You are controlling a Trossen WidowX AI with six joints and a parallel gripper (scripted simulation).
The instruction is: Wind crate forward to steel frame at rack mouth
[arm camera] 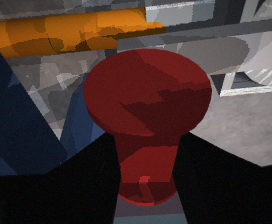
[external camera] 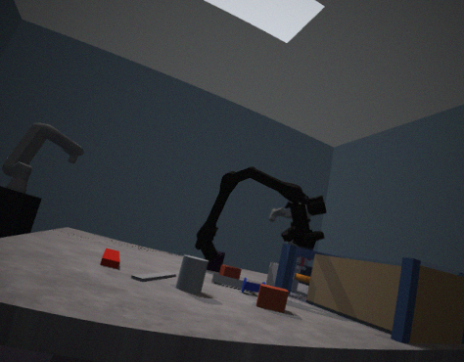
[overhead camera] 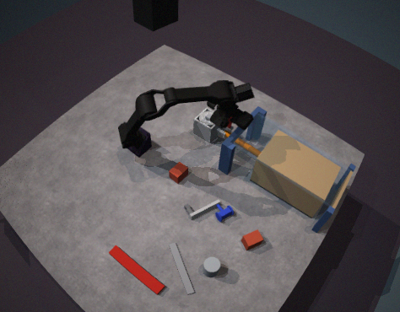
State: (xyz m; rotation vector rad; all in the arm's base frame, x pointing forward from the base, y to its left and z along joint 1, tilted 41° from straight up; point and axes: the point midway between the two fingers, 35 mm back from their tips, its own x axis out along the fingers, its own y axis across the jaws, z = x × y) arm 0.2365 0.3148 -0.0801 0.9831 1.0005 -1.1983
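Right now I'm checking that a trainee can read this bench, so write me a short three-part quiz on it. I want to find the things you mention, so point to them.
1. True or false: the pincer [arm camera: 143, 132] is shut on the red knob [arm camera: 147, 92].
2. Which lies nearer the blue spool-shaped piece [overhead camera: 224, 212] [external camera: 253, 287]: (a) the long red bar [overhead camera: 137, 270] [external camera: 111, 258], (b) the grey cylinder [overhead camera: 212, 266] [external camera: 192, 274], or (c) the white-armed crank [overhead camera: 205, 209]?
3. Fill in: between the winch [overhead camera: 207, 127] and the crate [overhead camera: 298, 170] [external camera: 355, 289] runs a strap coloured ____ [overhead camera: 248, 147] [external camera: 302, 278] [arm camera: 68, 35].

Key: 1 true; 2 c; 3 orange.
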